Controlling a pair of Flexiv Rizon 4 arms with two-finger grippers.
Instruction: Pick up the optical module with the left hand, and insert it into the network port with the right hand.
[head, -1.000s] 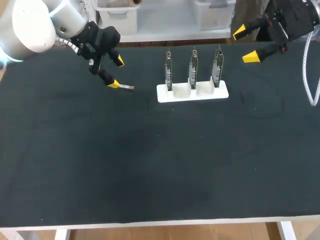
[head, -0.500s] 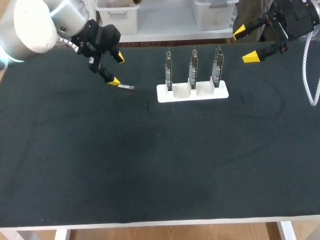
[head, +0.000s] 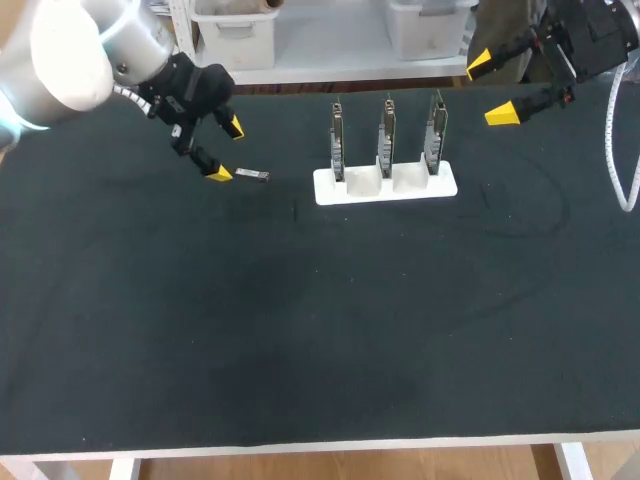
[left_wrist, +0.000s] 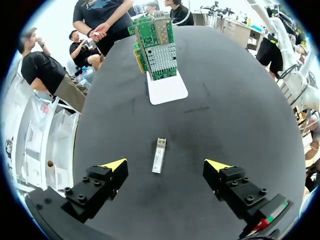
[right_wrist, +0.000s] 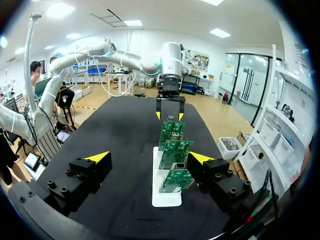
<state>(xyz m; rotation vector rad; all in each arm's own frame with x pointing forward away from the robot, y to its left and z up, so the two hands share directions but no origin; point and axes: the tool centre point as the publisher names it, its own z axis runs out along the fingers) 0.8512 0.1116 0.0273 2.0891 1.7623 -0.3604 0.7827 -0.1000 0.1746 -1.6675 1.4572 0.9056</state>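
The optical module (head: 253, 175), a small silver bar, lies flat on the black mat left of the white stand (head: 385, 186). The stand holds three upright green network cards (head: 386, 138). My left gripper (head: 226, 150) hovers open just left of the module. In the left wrist view the module (left_wrist: 159, 155) lies on the mat between the spread fingertips (left_wrist: 114, 164), touching neither, with the stand (left_wrist: 167, 90) further ahead. My right gripper (head: 490, 88) hangs open and empty above the table's far right. In its wrist view it (right_wrist: 149, 158) looks along the row of cards (right_wrist: 172, 160).
The black mat (head: 320, 330) covers the whole table. The stand's white base (right_wrist: 165, 197) lies ahead of the right gripper. Beyond the cards, my left arm's gripper (right_wrist: 170, 112) points down at the mat.
The left gripper has shifted slightly left and down, so its near fingertip no longer overlaps the module in the head view. The module and the right arm have stayed put.
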